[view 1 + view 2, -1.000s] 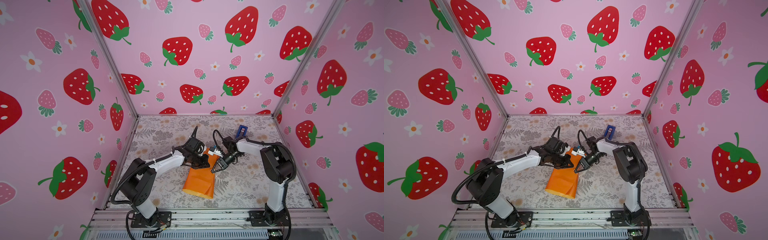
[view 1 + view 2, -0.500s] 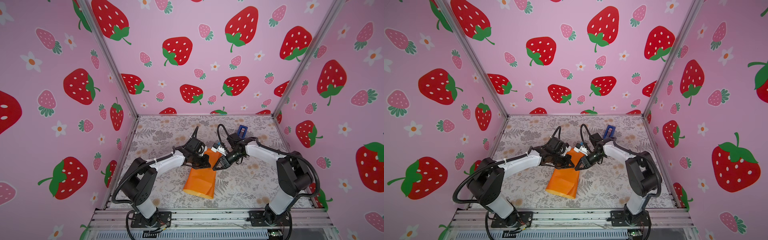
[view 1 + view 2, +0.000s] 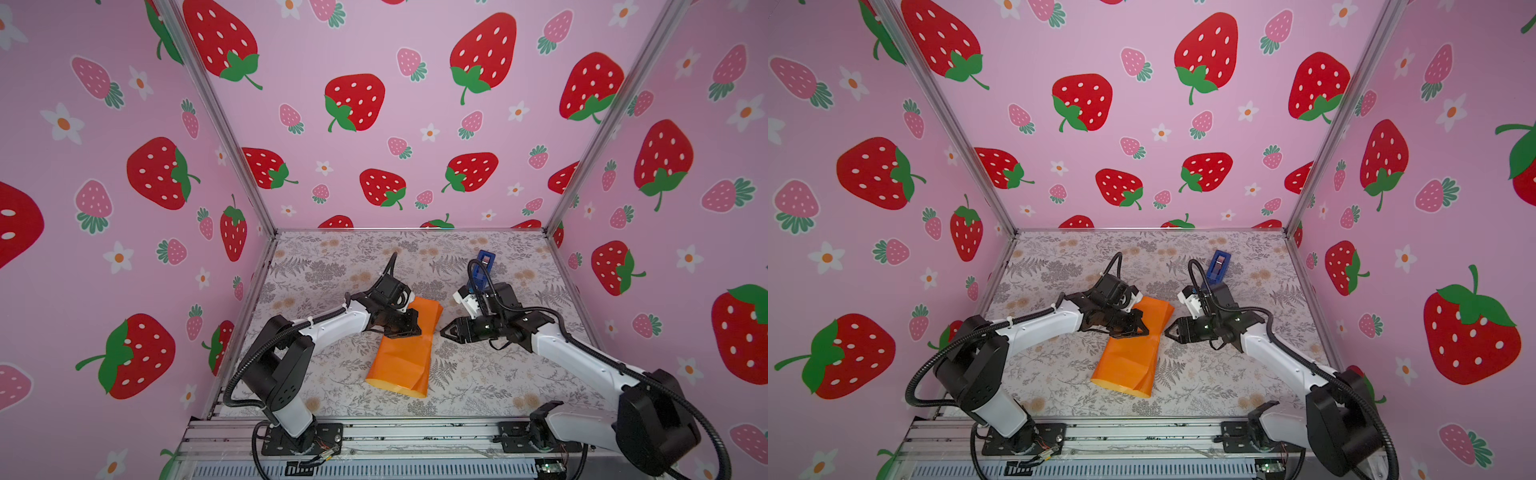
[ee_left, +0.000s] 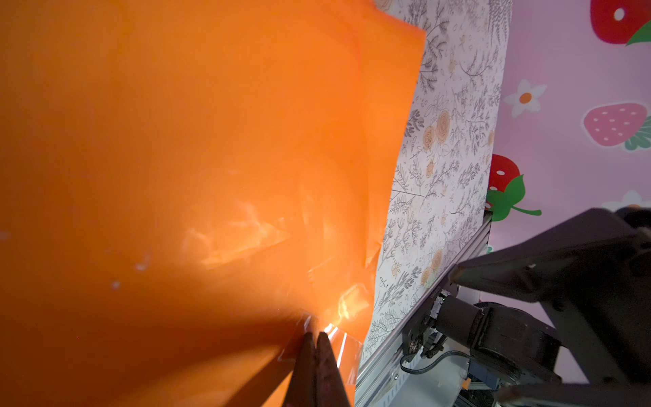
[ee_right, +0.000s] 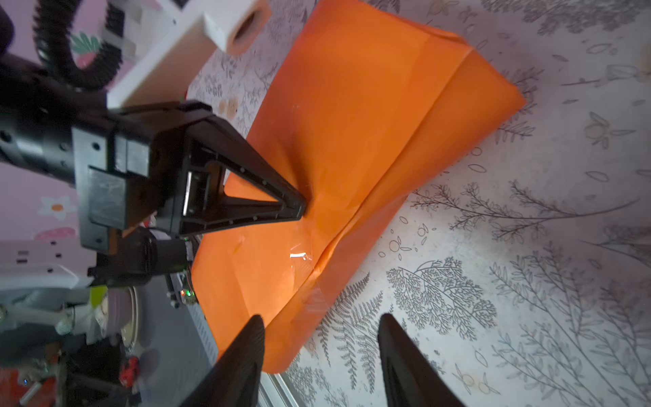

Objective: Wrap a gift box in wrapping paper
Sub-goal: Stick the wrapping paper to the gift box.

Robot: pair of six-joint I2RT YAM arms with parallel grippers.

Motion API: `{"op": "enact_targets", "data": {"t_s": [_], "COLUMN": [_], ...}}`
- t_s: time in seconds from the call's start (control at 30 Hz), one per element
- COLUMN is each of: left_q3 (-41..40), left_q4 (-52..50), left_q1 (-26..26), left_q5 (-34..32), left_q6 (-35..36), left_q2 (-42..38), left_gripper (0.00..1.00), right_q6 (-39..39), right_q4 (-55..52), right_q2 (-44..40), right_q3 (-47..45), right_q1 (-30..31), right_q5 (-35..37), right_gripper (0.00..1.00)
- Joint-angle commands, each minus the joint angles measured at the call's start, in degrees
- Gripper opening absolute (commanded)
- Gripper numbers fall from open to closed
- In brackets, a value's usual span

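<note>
Floral table covering [image 3: 332,266] bears one folded wrapping paper [image 3: 401,361]. My left gripper [image 3: 417,331] presses it, jaws closed. My right gripper [image 3: 443,332], beside it, gapes empty. One blue tape dispenser [image 3: 482,266] sits beyond.

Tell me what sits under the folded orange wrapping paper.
Only the floral table cover shows around the wrapping paper. The fold hides anything inside; no gift box is visible.

The paper [image 3: 399,361] lies mid-table [image 3: 332,266], left gripper [image 3: 413,331] on it, right gripper [image 3: 444,332] just beside its right edge, dispenser [image 3: 482,266] behind.
</note>
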Motion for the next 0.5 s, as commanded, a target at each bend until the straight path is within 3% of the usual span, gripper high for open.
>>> {"op": "enact_targets", "data": {"t_s": [0.0, 0.23, 0.47], "left_q3": [-2.48, -2.31, -1.91], "left_q4": [-8.90, -9.71, -10.75], "left_q1": [0.17, 0.16, 0.16], "left_q5": [-6.03, -6.21, -6.41], "left_q6": [0.93, 1.07, 1.51], "left_q2": [3.35, 3.31, 3.48], "left_gripper": [0.00, 0.00, 0.00], "right_q6": [13.15, 25.35, 25.39], "right_q4": [14.10, 48.23, 59.88], "right_q2": [-4.12, -2.44, 8.58], "right_q3": [-6.75, -21.54, -22.68], "right_q1": [0.10, 1.19, 3.46], "right_q5": [4.26, -5.13, -10.68], "right_gripper": [0.56, 0.60, 0.58]}}
